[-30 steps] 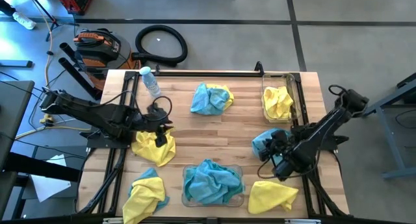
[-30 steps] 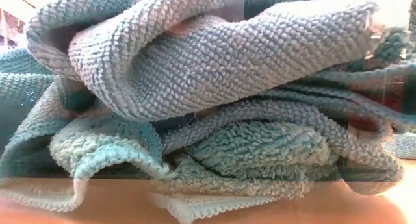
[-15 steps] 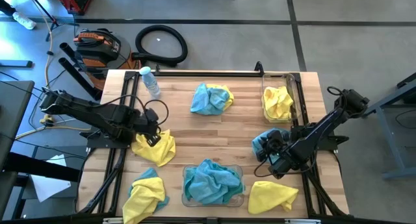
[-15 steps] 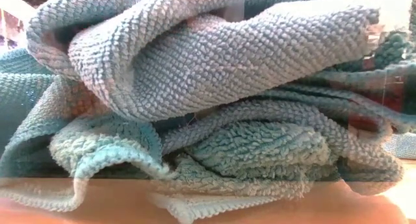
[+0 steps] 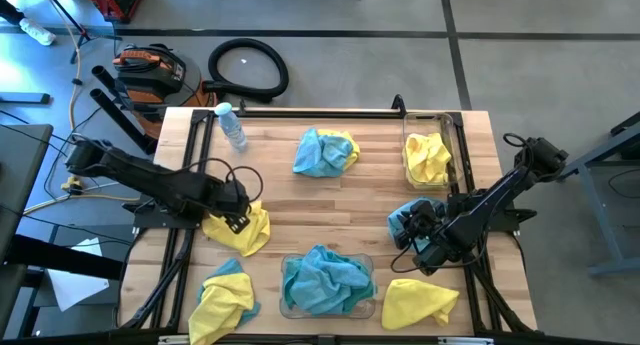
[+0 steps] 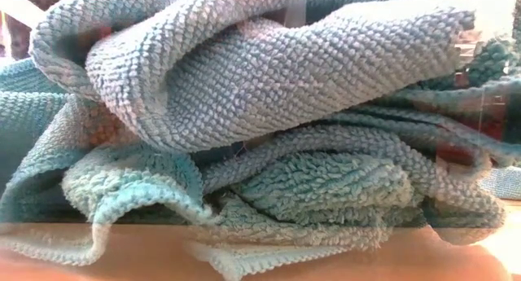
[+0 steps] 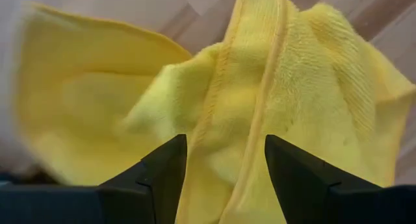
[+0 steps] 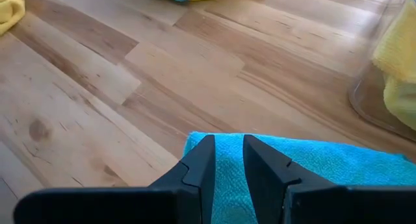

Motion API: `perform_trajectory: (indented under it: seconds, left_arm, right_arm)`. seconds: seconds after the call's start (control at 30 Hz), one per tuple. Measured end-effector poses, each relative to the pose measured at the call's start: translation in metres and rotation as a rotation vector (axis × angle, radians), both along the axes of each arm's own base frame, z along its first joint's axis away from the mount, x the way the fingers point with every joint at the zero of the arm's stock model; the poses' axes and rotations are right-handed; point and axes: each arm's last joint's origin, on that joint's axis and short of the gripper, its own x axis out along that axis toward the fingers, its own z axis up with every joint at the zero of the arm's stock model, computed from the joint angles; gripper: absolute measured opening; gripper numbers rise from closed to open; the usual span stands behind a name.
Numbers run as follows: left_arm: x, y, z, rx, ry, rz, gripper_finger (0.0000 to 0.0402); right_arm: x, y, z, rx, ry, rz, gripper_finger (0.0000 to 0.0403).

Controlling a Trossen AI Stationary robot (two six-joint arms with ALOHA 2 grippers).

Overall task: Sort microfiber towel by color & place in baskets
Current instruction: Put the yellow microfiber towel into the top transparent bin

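My left gripper (image 5: 237, 217) is open, low over a crumpled yellow towel (image 5: 243, 230) at the table's left. In the left wrist view its fingers (image 7: 166, 165) stand on either side of a raised fold (image 7: 240, 120). My right gripper (image 5: 415, 225) is shut on a teal towel (image 5: 404, 215) lying at the table's right. A clear basket (image 5: 371, 307) at the near edge holds teal towels (image 6: 260, 94). A second basket (image 5: 452, 123) at the far right holds a yellow towel (image 5: 427, 157). My left gripper straddles the yellow towel's raised fold (image 7: 240, 120) from above; I cannot tell whether the fingers touch it. My right gripper (image 8: 229, 141) pinches the teal towel near its edge (image 8: 229, 165) between the two fingers, slanting down from the table's right. The towel is partly raised off the wood.
A teal-and-yellow pile (image 5: 325, 152) lies at the far middle. A yellow-and-teal pile (image 5: 222, 297) sits at the near left and a yellow towel (image 5: 418, 302) at the near right. A water bottle (image 5: 232, 125) lies at the far left. Bare wood (image 5: 330, 210) shows mid-table.
My left gripper has moved toward the near edge and down, from beside the yellow towel's far side onto the towel. My right arm has shifted slightly toward the table's left over the teal towel.
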Motion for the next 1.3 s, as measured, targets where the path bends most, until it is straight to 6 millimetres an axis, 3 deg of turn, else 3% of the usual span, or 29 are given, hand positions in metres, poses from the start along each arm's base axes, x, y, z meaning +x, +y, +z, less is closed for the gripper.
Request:
perform_trajectory:
  seconds: [0.27, 0.37, 0.47, 0.7, 0.87, 1.03, 1.17, 1.3]
  left_arm:
    - [0.005, -0.001, -0.034, 0.013, 0.066, -0.032, 0.0183]
    - [0.011, -0.002, -0.035, 0.027, 0.078, -0.068, 0.0124]
    - [0.020, -0.002, -0.026, 0.079, 0.059, -0.125, 0.0032]
    - [0.050, 0.002, 0.039, 0.210, -0.113, -0.246, 0.0006]
    - [0.069, 0.008, 0.100, 0.344, -0.255, -0.316, 0.0004]
    - [0.079, 0.011, 0.152, 0.442, -0.394, -0.386, 0.0002]
    - [0.082, 0.014, 0.175, 0.497, -0.458, -0.428, 0.0001]
    - [0.084, 0.018, 0.182, 0.536, -0.481, -0.456, 0.0001]
  right_arm:
    - [-0.001, 0.000, 0.000, 0.012, 0.020, 0.001, 0.0073]
    - [-0.001, -0.001, 0.000, -0.012, 0.009, 0.006, 0.0073]
    - [0.001, -0.002, 0.002, -0.097, -0.040, 0.015, 0.0073]
    - [0.019, -0.008, 0.022, -0.285, -0.143, -0.004, 0.0073]
    - [0.046, -0.012, 0.059, -0.371, -0.077, 0.035, 0.0089]
    - [0.074, -0.023, 0.102, -0.449, 0.015, 0.126, 0.0131]
    - [0.096, -0.036, 0.134, -0.479, 0.039, 0.222, 0.0171]
    - [0.119, -0.049, 0.158, -0.491, -0.029, 0.405, 0.0205]
